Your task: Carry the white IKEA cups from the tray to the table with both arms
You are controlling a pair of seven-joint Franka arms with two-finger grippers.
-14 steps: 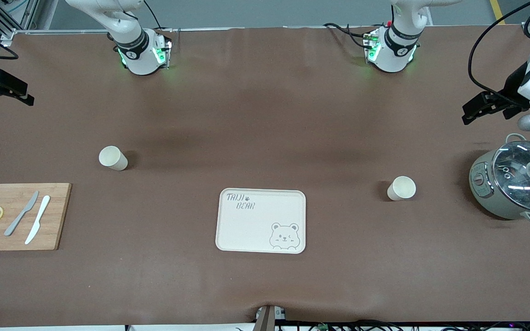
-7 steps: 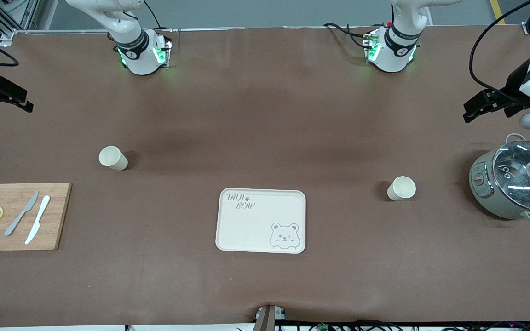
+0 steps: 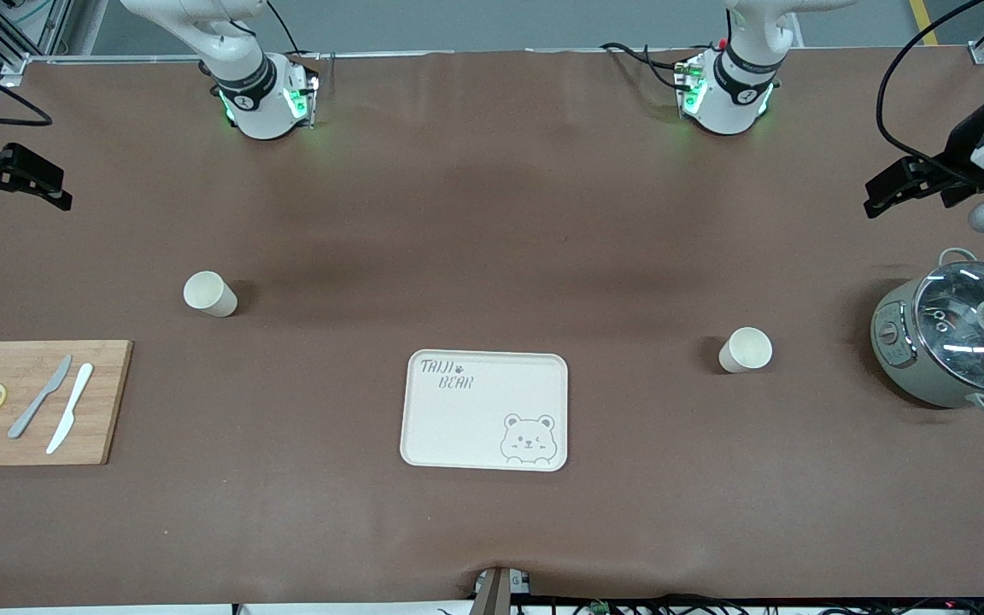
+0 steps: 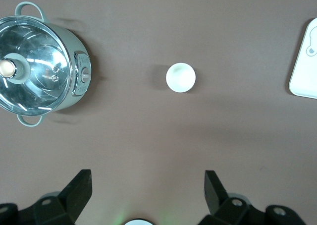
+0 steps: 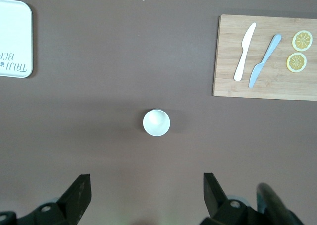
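Two white IKEA cups stand upright on the brown table. One cup [image 3: 210,293] is toward the right arm's end and also shows in the right wrist view [image 5: 156,122]. The other cup [image 3: 746,349] is toward the left arm's end and also shows in the left wrist view [image 4: 181,77]. My left gripper [image 3: 875,196] [image 4: 147,180] hangs open and empty high over the bare table at its end, apart from its cup. My right gripper [image 3: 61,190] hangs open and empty high over the bare table at its end, apart from its cup [image 5: 147,181].
A cream bear-printed tray [image 3: 485,410] lies between the cups, nearer to the front camera. A glass-lidded pot [image 3: 957,333] stands at the left arm's end. A wooden cutting board [image 3: 31,401] with two knives and lemon slices lies at the right arm's end.
Both grippers have shifted slightly in the air at their ends of the table. The cups and the tray have not moved.
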